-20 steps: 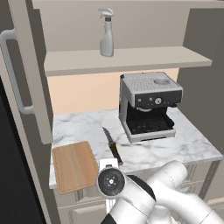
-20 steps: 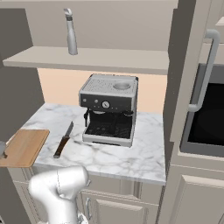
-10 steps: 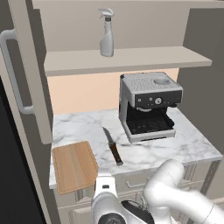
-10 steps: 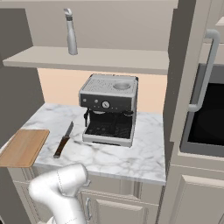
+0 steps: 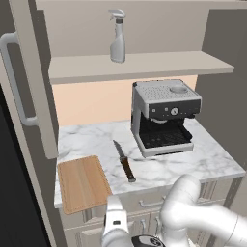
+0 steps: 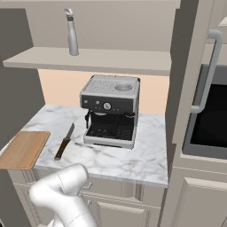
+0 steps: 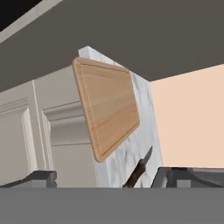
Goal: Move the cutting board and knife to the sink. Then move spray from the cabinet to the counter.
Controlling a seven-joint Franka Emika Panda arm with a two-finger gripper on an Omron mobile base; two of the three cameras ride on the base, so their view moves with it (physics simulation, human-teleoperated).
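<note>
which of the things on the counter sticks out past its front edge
The cutting board: its near edge overhangs the counter front, while the knife and coffee machine sit fully on the marble.

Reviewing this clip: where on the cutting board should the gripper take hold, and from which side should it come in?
Best bet is the front edge of the cutting board, approached from in front of the counter. The board lies flat, so a top grip has nothing to pinch, but its front edge overhangs the counter's rim, letting the open gripper straddle its thin edge. The knife lies apart, to its right.
</note>
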